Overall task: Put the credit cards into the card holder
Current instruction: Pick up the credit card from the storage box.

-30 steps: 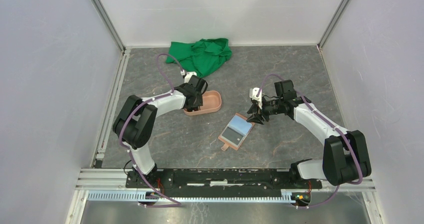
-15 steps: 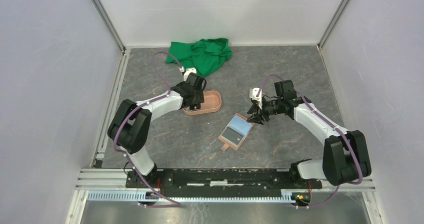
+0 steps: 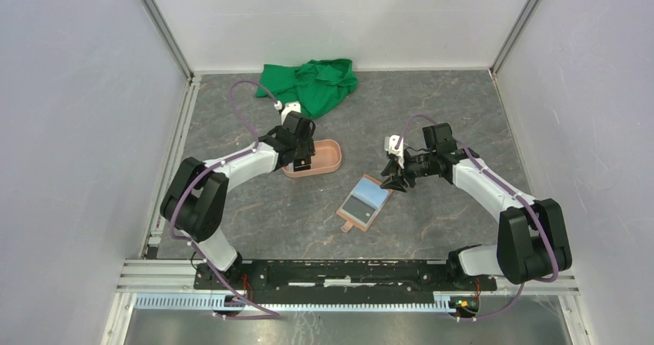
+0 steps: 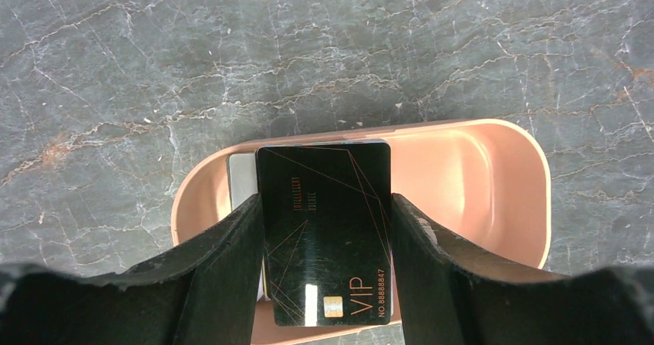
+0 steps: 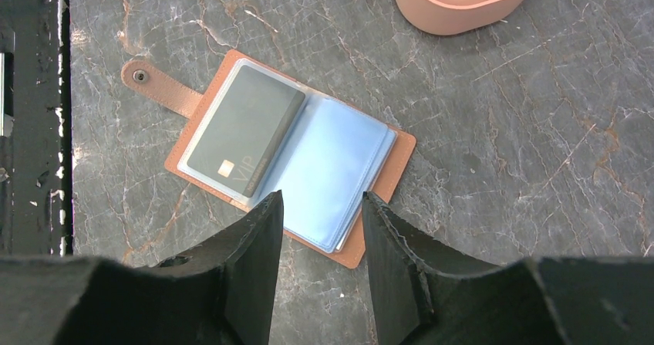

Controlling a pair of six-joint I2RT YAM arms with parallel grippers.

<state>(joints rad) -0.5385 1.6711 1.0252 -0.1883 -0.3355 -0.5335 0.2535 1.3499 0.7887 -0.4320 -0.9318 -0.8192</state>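
A black credit card (image 4: 324, 229) with gold VIP lettering is held by its long edges in my left gripper (image 4: 325, 202), above the salmon-pink tray (image 4: 540, 175). A pale card (image 4: 241, 179) lies under it in the tray. The tan card holder (image 5: 393, 167) lies open on the table, with a dark card (image 5: 243, 129) in its left sleeve and a light blue sleeve (image 5: 332, 167) on its right. My right gripper (image 5: 322, 198) hovers open by the holder's far right corner, holding nothing. In the top view the left gripper (image 3: 301, 150) is at the tray's left end and the right gripper (image 3: 389, 179) is beside the holder (image 3: 365, 203).
A crumpled green cloth (image 3: 308, 85) lies at the back of the table behind the tray (image 3: 328, 156). The holder's closing tab (image 5: 158, 86) points towards the near rail. White walls enclose the table on three sides.
My left arm's elbow has swung left and its wrist has shifted slightly back over the tray, still with the card. The right arm and the holder have not moved.
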